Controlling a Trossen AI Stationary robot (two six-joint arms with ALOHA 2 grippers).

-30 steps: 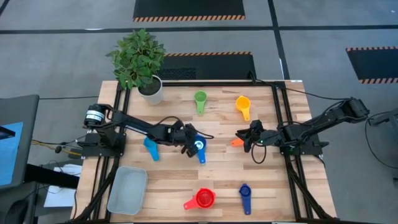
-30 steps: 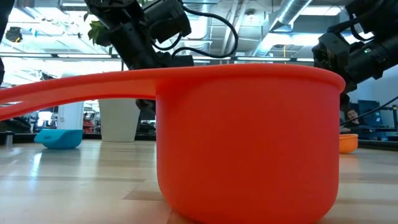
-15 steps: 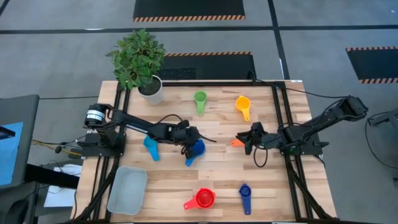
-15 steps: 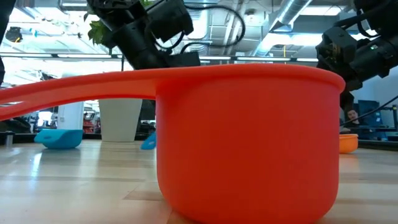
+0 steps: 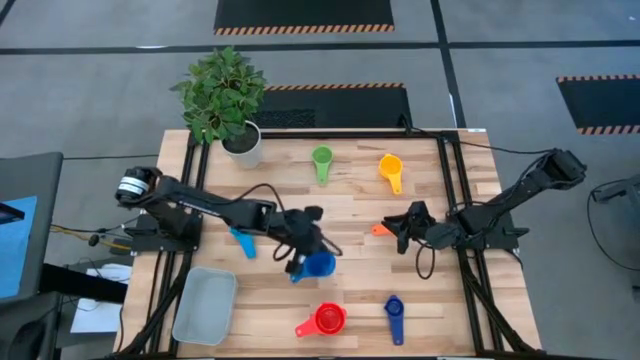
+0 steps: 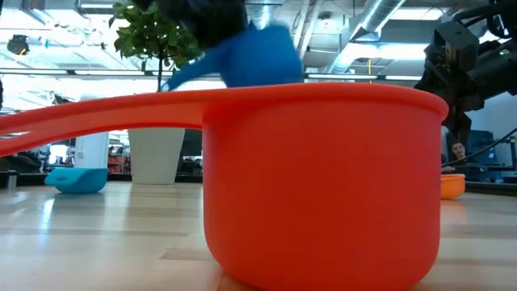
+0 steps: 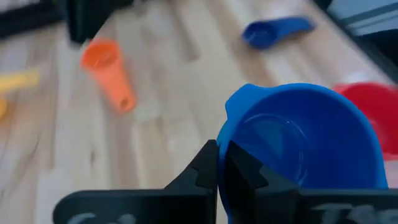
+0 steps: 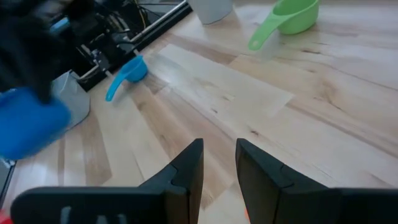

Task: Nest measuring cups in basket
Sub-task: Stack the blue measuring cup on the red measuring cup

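- Wooden desk (image 5: 350,200) fills the high view from above, with a white plant pot (image 5: 243,147) at its far left corner. My left gripper (image 5: 303,258) reaches toward the middle, clamped on the blue cup (image 5: 318,265). The basket (image 5: 205,304) lies at the near left corner, apart from that cup. The light blue cup (image 5: 242,240) lies beside my left arm. The green cup (image 5: 322,160) and yellow cup (image 5: 390,169) lie along the far side; the red cup (image 5: 325,320) and dark blue cup (image 5: 394,314) lie near the front edge. My right gripper (image 5: 404,226) sits just beside the orange cup (image 5: 381,229).
- Low view: the red cup (image 6: 315,178) stands close and fills most of the picture, with the blue cup (image 6: 254,52) lifted above the desk behind it.
- Left wrist view: my fingers (image 7: 208,171) pinch the rim of the blue cup (image 7: 298,143); the orange cup (image 7: 112,73) lies on the wood beyond.
- Right wrist view: my right gripper (image 8: 217,165) stands parted and holds nothing over bare wood, with the green cup (image 8: 289,18) farther off.
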